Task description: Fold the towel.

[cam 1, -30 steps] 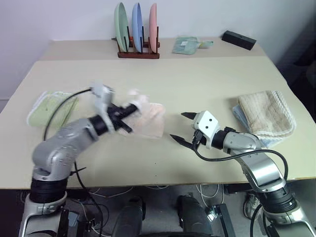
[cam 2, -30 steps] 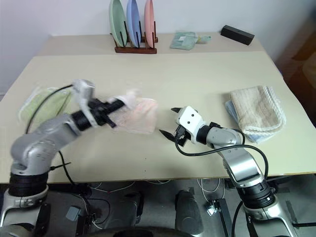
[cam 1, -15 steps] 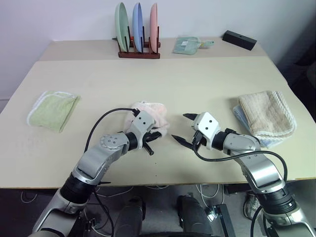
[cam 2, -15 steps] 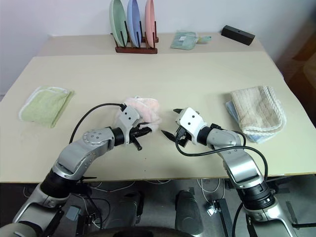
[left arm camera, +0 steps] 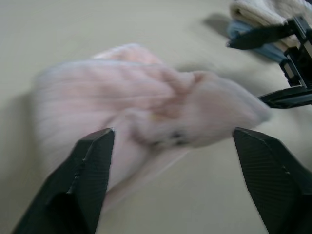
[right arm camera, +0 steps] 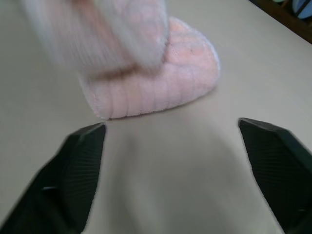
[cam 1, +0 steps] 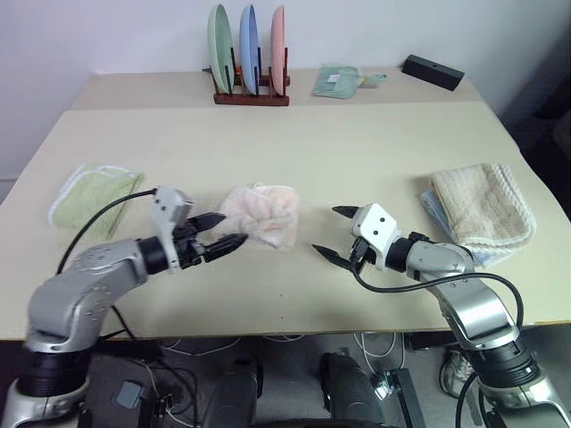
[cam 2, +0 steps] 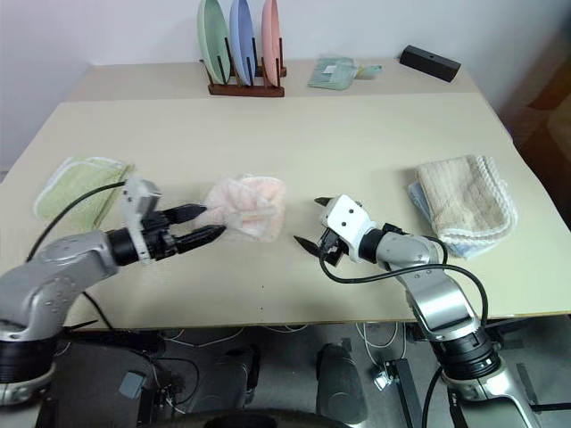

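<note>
Claws first: the left claw (cam 1: pixel 225 230) stands with its two black fingers spread apart and nothing between them, its tips just at the near-left edge of the towel (cam 1: pixel 262 216); whether they touch the cloth cannot be told. In the left wrist view both fingers (left arm camera: pixel 90 170) rise wide on either side of the towel (left arm camera: pixel 146 112), which lies ahead of them on the worktop (left arm camera: pixel 204 195). The right claw (cam 1: pixel 337 234) is likewise open and empty, one finger pointing toward the towel and the other lower, both a little apart from the cloth; in the right wrist view its fingers (right arm camera: pixel 80 161) frame the towel (right arm camera: pixel 161 78) from a short way off.

Between the two claws the towel rests as a bunched pink heap, rumpled and uneven. Beyond the left claw, to its outer side, lies a light green cloth (cam 1: pixel 89 194); beyond the right arm sits a beige ribbed towel (cam 1: pixel 482 207). No readable writing or label shows on any of them.
</note>
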`<state>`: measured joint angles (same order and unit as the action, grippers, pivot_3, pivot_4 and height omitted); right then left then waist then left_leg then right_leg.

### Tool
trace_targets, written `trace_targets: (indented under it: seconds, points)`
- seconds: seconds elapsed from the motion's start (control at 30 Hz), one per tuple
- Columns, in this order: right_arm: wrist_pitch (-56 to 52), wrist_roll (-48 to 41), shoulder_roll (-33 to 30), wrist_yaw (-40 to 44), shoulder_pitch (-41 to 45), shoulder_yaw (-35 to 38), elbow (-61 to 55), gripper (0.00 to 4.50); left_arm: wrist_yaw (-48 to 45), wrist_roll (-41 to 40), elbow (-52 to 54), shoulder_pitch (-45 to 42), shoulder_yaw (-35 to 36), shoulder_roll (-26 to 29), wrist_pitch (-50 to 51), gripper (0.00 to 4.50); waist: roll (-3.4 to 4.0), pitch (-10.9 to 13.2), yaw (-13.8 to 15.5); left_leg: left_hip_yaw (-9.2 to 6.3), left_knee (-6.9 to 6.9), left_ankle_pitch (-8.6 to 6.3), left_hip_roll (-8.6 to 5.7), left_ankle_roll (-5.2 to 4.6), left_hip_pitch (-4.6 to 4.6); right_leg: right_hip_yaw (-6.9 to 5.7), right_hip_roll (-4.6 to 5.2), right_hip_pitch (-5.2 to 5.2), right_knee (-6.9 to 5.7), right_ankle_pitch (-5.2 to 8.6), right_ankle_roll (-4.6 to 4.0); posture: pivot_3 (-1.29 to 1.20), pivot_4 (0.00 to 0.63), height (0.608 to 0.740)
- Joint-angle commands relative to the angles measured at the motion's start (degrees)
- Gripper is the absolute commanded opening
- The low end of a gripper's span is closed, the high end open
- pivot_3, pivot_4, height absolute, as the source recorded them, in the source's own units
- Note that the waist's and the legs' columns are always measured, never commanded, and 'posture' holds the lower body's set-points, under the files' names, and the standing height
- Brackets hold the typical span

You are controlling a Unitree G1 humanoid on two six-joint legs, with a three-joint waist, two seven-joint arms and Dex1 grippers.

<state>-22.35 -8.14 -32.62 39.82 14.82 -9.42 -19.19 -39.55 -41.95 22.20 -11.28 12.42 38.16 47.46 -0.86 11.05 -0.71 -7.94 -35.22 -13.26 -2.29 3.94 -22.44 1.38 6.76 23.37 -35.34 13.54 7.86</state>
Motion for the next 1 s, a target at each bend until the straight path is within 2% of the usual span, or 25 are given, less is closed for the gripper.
trace_targets:
  seconds: [0.03,0.17,0.2,0.3,0.4,0.6,0.77,0.87,1.0]
  points:
    - [0.01,-1.16,0.59,0.34,1.58,1.04,-2.18,2.61,0.34,-0.5,0.57,-0.17,1.83,0.83,-0.48,2.15,0.0,0.0,0.0,0.0,-0.02,0.0,0.0,0.0,0.0,0.0,0.0,-0.02,0.0,0.0,0.0,0.0,0.15,0.74]
    - [-0.18,-1.34,0.99,0.39,2.55,0.91,-2.28,0.52,1.63,-0.77,0.49,-1.0,2.4,-0.47,-1.41,0.07,0.0,0.0,-0.11,0.01,0.0,0.0,0.0,0.0,0.0,0.0,0.0,0.0,0.01,0.0,0.0,0.0,0.15,0.74]
    - [-0.46,-1.86,1.56,0.06,3.41,1.35,-2.21,0.02,2.84,0.55,-0.66,-1.98,2.0,-0.93,-2.09,0.0,0.0,0.0,-0.13,0.0,0.01,0.0,0.0,0.0,0.0,0.0,0.0,0.0,0.0,0.0,0.0,0.0,0.15,0.74]
    - [-1.8,-3.61,3.36,-0.77,5.75,2.27,-2.01,0.02,4.43,3.35,-2.74,-3.9,0.42,-1.67,-3.68,0.0,0.0,0.0,-0.22,0.0,0.0,0.0,0.0,0.0,0.02,0.0,-0.01,0.0,-0.02,-0.01,0.0,0.0,0.15,0.74]
    - [-3.89,-3.01,7.52,-2.58,10.61,-0.13,0.96,0.02,5.35,5.98,-5.89,-7.74,-2.43,-4.59,-6.5,0.0,0.0,0.0,-0.25,0.0,0.0,0.01,0.0,0.01,0.03,0.0,-0.01,0.0,-0.02,-0.02,0.0,0.0,0.15,0.74]
    - [-5.14,1.68,18.31,-7.28,16.54,-7.09,16.12,0.02,4.65,14.98,-14.6,-12.0,-11.95,-9.7,-13.51,0.0,-0.03,-0.03,-0.33,0.01,0.03,0.02,0.0,0.03,0.03,0.0,-0.02,0.03,-0.02,-0.03,0.0,0.0,0.15,0.74]
    - [-2.22,6.3,20.74,-8.08,15.35,-11.6,26.81,0.02,4.22,23.73,-22.25,-10.5,-17.95,-9.88,-20.27,0.0,-0.02,-0.02,-0.4,0.02,0.04,0.03,-0.01,0.05,0.01,0.01,-0.02,0.09,-0.08,-0.03,0.0,0.0,0.15,0.74]
    - [0.95,9.02,19.93,-9.28,14.08,-12.42,28.14,0.02,4.81,26.62,-25.06,-8.79,-18.62,-10.46,-23.82,0.0,0.01,-0.11,-0.46,0.01,0.04,0.03,-0.01,0.05,0.05,0.01,-0.03,0.08,-0.12,-0.03,0.0,0.0,0.15,0.74]
    - [2.23,5.64,20.44,-9.88,13.79,-6.88,21.46,0.02,5.45,21.07,-20.53,-6.25,-12.42,-12.6,-22.81,0.0,0.07,-0.14,-0.48,0.01,0.04,0.03,0.0,0.05,0.12,0.01,-0.03,0.02,-0.16,-0.03,0.0,0.0,0.15,0.74]
